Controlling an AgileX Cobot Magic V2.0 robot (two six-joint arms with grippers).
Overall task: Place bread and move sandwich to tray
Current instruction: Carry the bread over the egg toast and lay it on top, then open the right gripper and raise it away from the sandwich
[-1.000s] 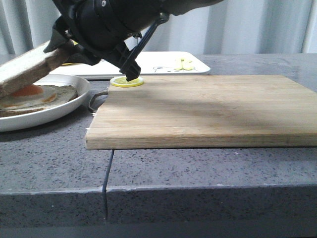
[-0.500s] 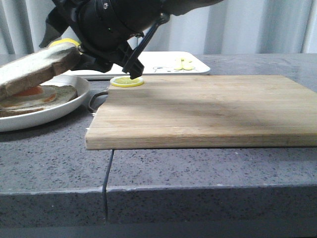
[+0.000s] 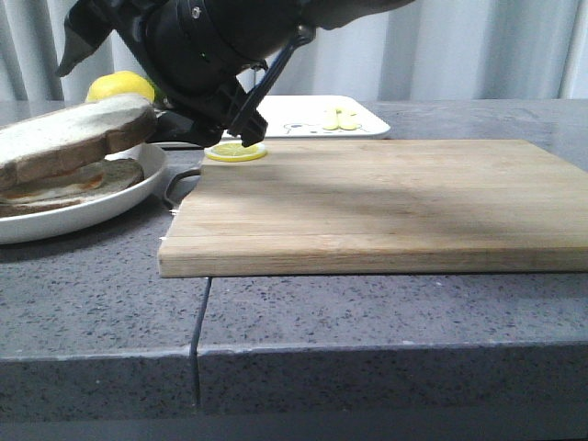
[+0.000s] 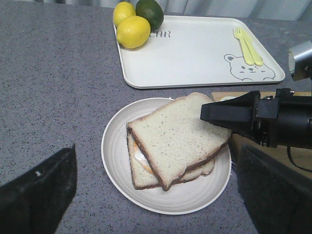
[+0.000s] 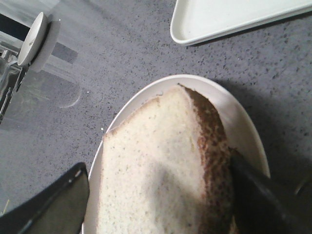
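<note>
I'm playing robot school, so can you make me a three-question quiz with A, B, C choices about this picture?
1. Where is the bread?
A. on the tray
B. on the egg sandwich on the plate
C. on the cutting board

2. How many yellow lemons sit on the tray?
A. two
B. five
C. none

3. What is the left hand doing?
A. squeezing a lemon
B. gripping the plate
C. open, holding nothing

Answers:
1 B, the slice covers the egg on the plate.
2 A, two lemons lie beside one green lime.
3 C, its fingers stand wide apart above the table.
</note>
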